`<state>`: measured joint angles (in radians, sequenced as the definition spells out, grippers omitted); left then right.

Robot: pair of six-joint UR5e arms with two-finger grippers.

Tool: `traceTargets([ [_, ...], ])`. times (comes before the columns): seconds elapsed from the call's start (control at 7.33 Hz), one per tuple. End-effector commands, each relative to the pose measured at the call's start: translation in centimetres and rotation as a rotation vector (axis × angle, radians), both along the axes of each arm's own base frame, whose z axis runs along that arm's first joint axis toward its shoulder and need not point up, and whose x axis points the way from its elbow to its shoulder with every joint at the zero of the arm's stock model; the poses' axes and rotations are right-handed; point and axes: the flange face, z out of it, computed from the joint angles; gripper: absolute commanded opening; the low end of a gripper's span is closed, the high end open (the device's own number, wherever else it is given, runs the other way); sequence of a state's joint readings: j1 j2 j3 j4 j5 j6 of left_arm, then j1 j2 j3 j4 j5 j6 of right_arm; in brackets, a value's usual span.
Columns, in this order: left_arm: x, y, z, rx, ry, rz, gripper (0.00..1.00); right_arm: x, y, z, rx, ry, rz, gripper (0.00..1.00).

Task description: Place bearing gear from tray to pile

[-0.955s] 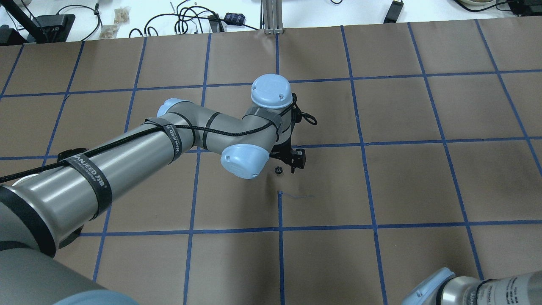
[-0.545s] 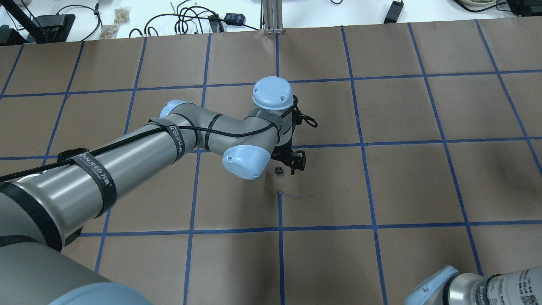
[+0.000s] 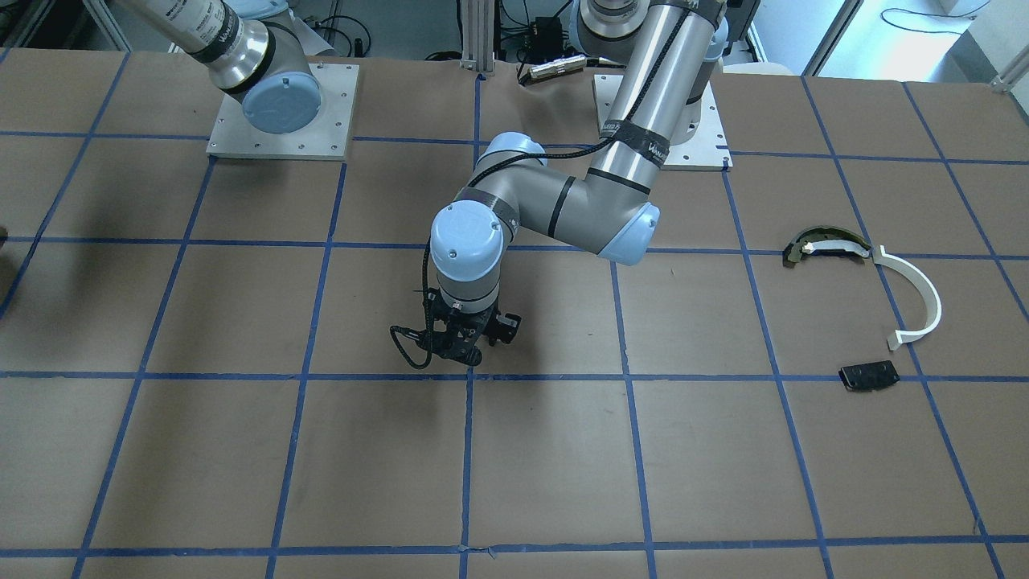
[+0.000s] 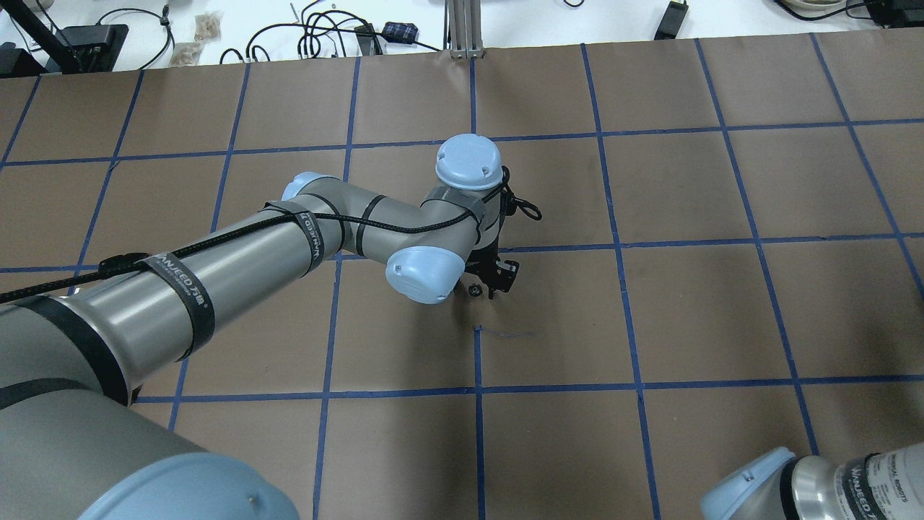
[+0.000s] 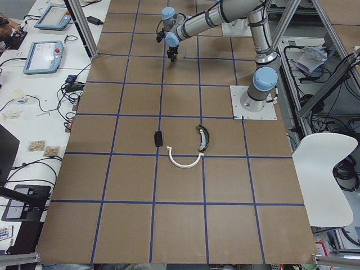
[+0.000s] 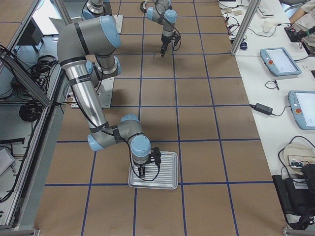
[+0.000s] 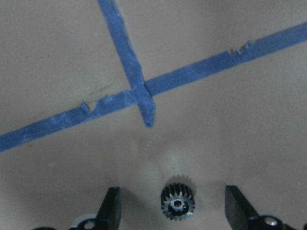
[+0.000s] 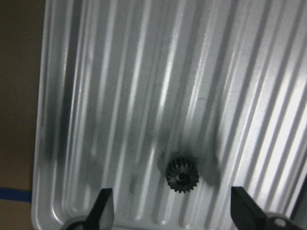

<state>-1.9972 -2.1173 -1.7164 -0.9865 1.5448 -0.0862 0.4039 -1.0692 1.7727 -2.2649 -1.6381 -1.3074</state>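
A small dark bearing gear [image 7: 177, 203] lies flat on the brown paper between the open fingers of my left gripper [image 7: 172, 191], near the table's middle [image 4: 474, 290]. A second gear [image 8: 182, 176] lies on the ribbed metal tray [image 8: 120, 96], between the open fingers of my right gripper [image 8: 171, 191], which hangs just above the tray [image 6: 167, 169]. The pile lies far off at my left end of the table: a white half-ring arc [image 3: 916, 293], a curved dark metallic piece [image 3: 824, 245] and a flat black plate [image 3: 868, 375].
Blue tape lines cross just ahead of the left gripper [image 7: 141, 91]. The tray stands at the right end of the table, about midway between its front and far edges. Cables and devices lie on the white bench [image 4: 325, 32] beyond the table's far edge.
The left arm's wrist has lowered slightly and the gripper has drawn in closer over the gear. The gear on the paper has not moved. The right arm's elbow has shifted a little right.
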Motion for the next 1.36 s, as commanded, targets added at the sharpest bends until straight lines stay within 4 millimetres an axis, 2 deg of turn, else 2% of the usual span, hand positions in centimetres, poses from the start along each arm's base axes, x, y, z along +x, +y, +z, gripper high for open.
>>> traceTargets([
  [0.0, 0.0, 0.0, -0.1, 0.001, 0.0, -0.003, 0.0, -0.2, 0.0, 0.0, 0.001, 0.0, 0.03, 0.47],
  [0.14, 0.0, 0.0, -0.1, 0.002, 0.003, -0.003, 0.0, -0.1, 0.0, 0.0, 0.001, -0.002, 0.031, 0.38],
  [0.41, 0.9, -0.8, 2.2, -0.034, 0.014, -0.053, 0.0, -0.2, -0.1, -0.1, 0.001, -0.002, 0.031, 0.35],
  [0.55, 3.5, -3.2, 4.3, -0.057, 0.02, 0.0, 0.0, -0.2, -0.1, 0.0, 0.0, 0.0, 0.031, 0.34],
  [0.68, 8.1, -6.0, 6.7, -0.058, 0.017, 0.093, 0.0, -0.2, 0.0, 0.1, 0.002, 0.002, 0.031, 0.28],
  [0.82, 14.9, -9.0, 8.6, -0.062, 0.021, 0.183, 0.0, -0.3, -0.1, 1.1, 0.002, 0.007, 0.031, 0.26],
  [0.95, 21.9, -10.9, 9.7, -0.077, 0.022, 0.246, 0.0, 0.2, -0.7, 4.0, -0.015, 0.041, 0.042, 0.26],
  [1.09, 26.7, -11.3, 11.1, -0.089, 0.01, 0.321, 0.0, 1.6, -0.4, 7.2, -0.014, 0.022, 0.03, 0.26],
  [1.23, 30.9, -10.8, 11.7, -0.057, -0.094, 0.355, 0.0, 4.6, -1.6, 11.3, -0.018, 0.028, 0.056, 0.26],
])
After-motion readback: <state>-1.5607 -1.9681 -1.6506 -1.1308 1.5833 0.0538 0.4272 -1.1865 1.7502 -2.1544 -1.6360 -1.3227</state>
